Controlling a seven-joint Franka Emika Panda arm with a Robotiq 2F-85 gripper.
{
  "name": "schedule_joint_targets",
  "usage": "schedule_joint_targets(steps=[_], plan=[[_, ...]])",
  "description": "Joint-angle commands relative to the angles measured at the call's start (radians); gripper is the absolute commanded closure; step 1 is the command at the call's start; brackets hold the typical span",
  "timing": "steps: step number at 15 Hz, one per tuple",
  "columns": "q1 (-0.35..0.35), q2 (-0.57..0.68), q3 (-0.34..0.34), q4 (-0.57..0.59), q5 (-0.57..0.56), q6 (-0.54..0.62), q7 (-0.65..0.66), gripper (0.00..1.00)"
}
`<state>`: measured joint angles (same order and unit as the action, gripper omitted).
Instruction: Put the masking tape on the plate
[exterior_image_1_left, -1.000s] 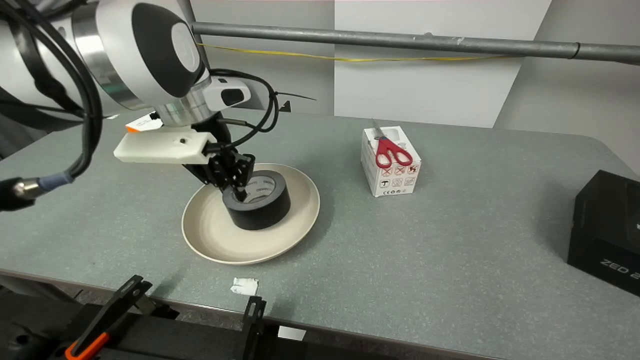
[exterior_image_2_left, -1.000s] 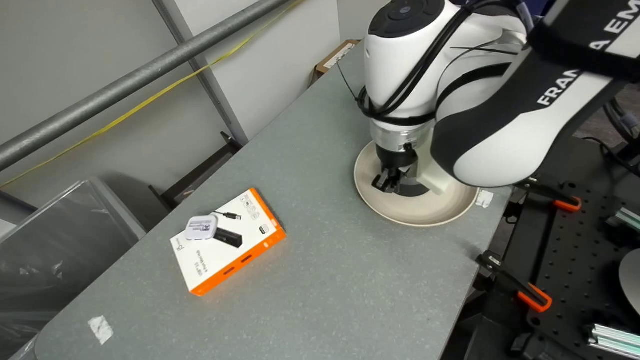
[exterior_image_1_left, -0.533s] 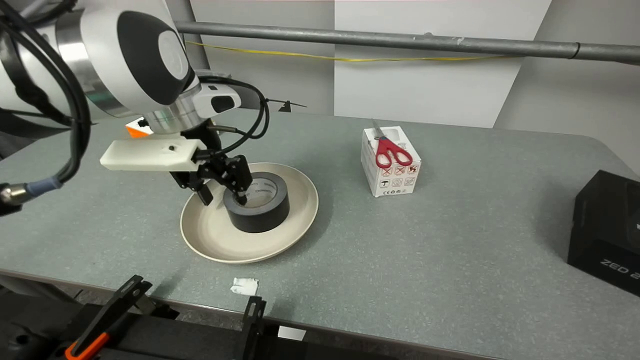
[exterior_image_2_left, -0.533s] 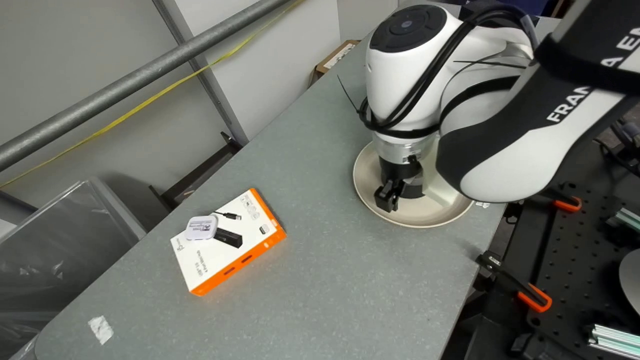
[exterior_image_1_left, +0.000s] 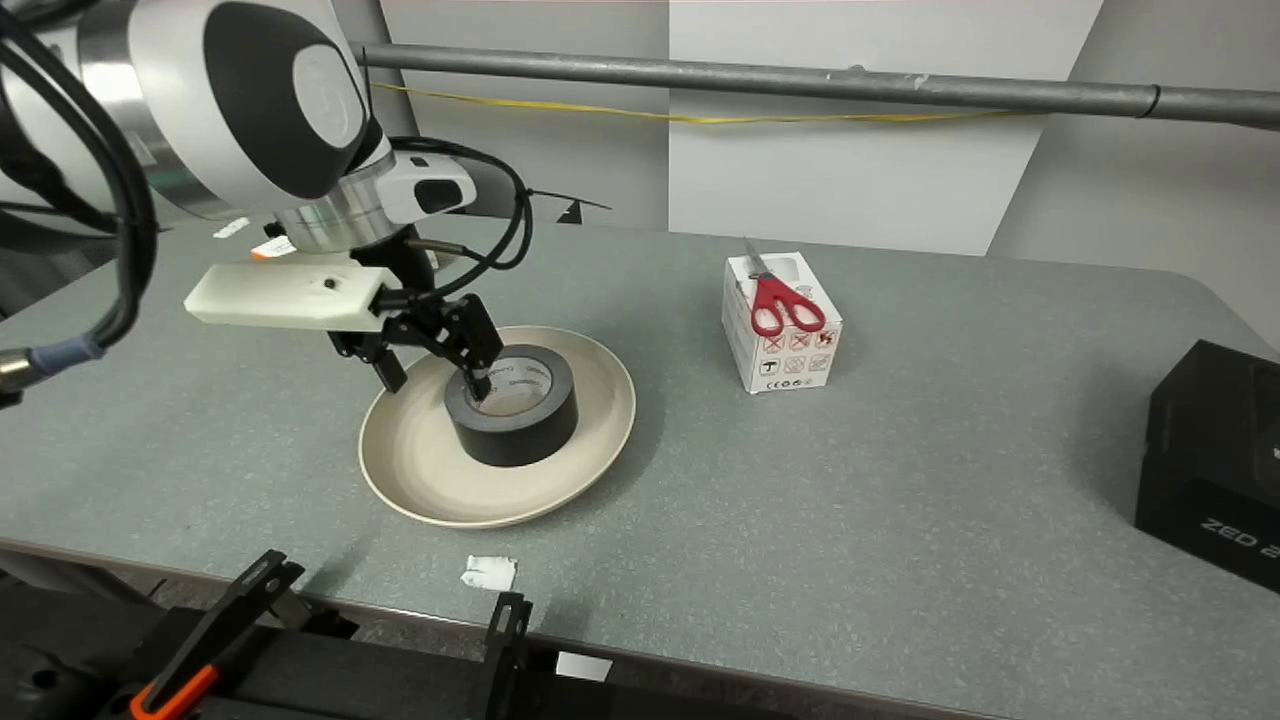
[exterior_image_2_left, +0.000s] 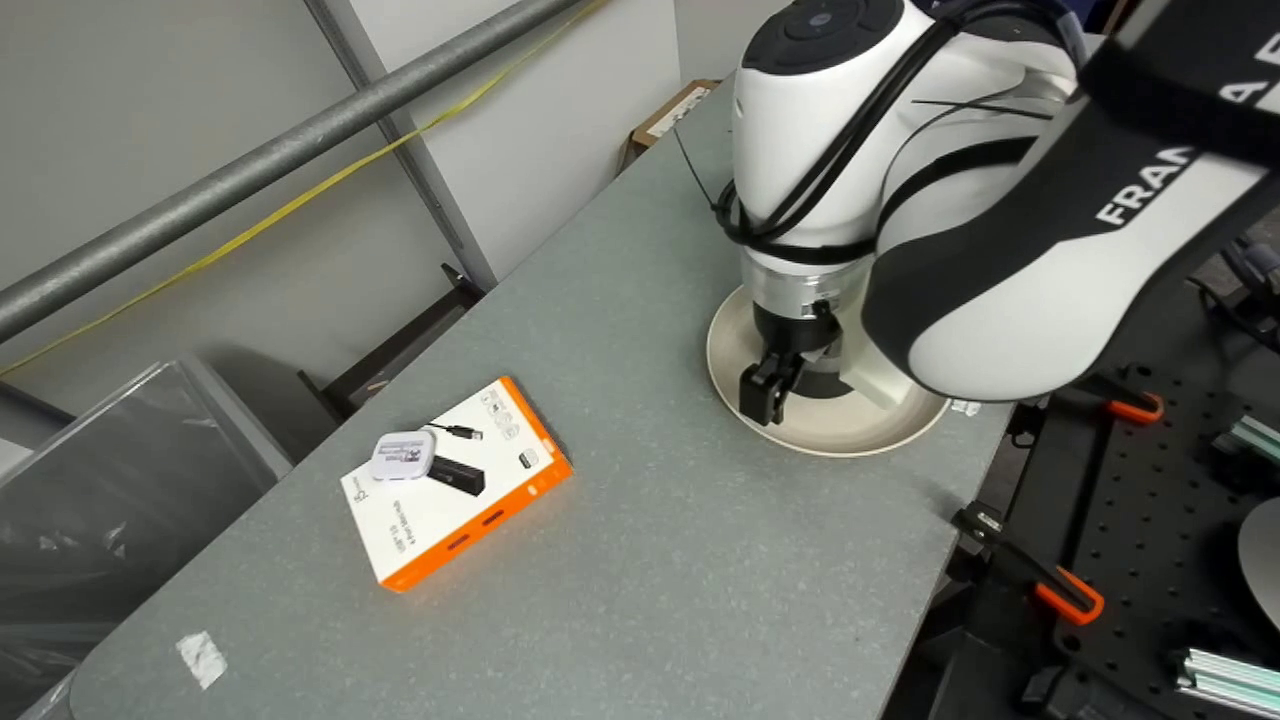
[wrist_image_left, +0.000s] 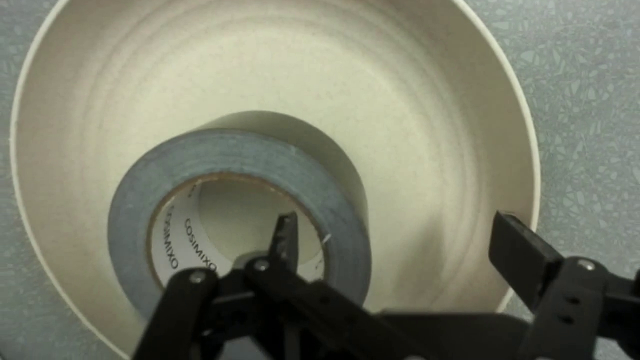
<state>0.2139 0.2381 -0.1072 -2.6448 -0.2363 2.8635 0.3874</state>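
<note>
Wrist view: masking tape (wrist_image_left: 235, 152) lies in the plate (wrist_image_left: 310, 65), fingers (wrist_image_left: 522, 260) spread

The tape sits toward the plate's seven o'clock. One fingertip shows over its hollow at three; the other stands well apart, over the plate's rim near four. The fingers hide the tape's edge at six; the plate is cut off at twelve.

In an exterior view, whether a fingertip touches the hollow's wall cannot be told. Red scissors (exterior_image_1_left: 772, 290) lie on a white box (exterior_image_1_left: 783, 370), two o'clock from the plate.

In an exterior view, the arm (exterior_image_2_left: 950, 290) hides all but a dark sliver of tape; toward eight o'clock, a small white case (exterior_image_2_left: 402, 456) lies on a white-and-orange box (exterior_image_2_left: 440, 520).
</note>
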Motion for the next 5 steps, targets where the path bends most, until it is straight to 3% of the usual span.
schedule_joint_targets(steps=[1,5], plan=[[-0.005,-0.006,0.004,0.001,0.013,-0.003,-0.012,0.0],[-0.013,-0.015,0.009,-0.002,0.017,-0.004,-0.016,0.0]])
